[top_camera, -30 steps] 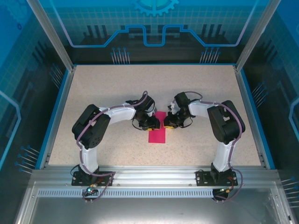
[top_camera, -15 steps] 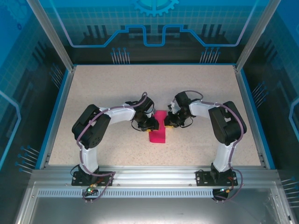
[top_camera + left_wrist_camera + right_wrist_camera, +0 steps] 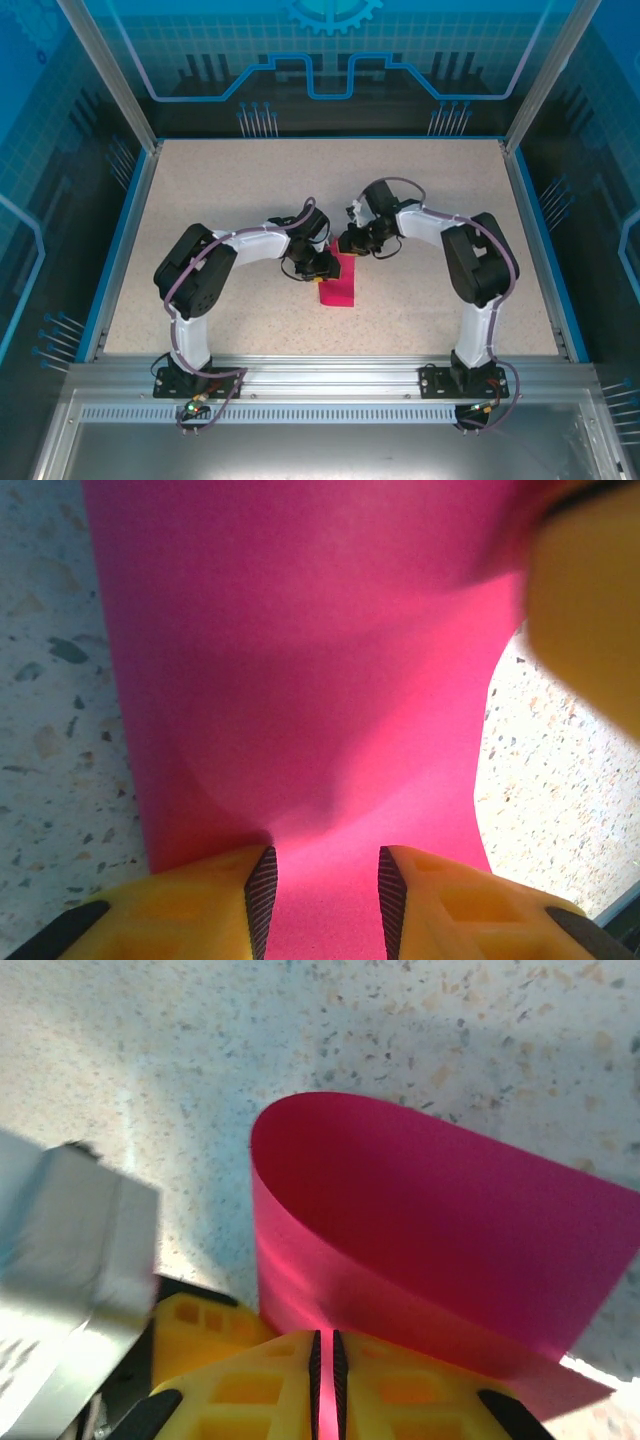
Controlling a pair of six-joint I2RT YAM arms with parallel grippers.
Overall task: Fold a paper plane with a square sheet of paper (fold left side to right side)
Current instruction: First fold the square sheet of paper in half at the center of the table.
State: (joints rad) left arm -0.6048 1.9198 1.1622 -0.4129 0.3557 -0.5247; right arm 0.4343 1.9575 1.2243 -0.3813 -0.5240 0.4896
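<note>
**While the left hand stands open on the square sheet of paper, the right hand pinches its edge**

Where the two arms meet at the middle of the table, the magenta sheet lies as a narrow strip in the top view. Its far end is tucked under the two hands and its near end is bare on the speckled surface.

The left arm bends in from the left of the frame. Its hand sits at the strip's left edge, just beside the right hand. In the left wrist view the yellow fingers come up from the bottom edge with a clear gap between the dark pads. They are apart, not clamped, and pink paper shows in that gap. The sheet rises from them through the centre of the frame, with table on both sides. A blurred yellow finger of the right hand hangs at the upper right.

In the right wrist view the sheet arches up off the table in an open curl across the centre and right. Its lower edge runs down into the right hand's jaws at the bottom centre, and these are closed on it to a thin slit. At the lower left, a yellow part of the left hand lies just beside them.
</note>
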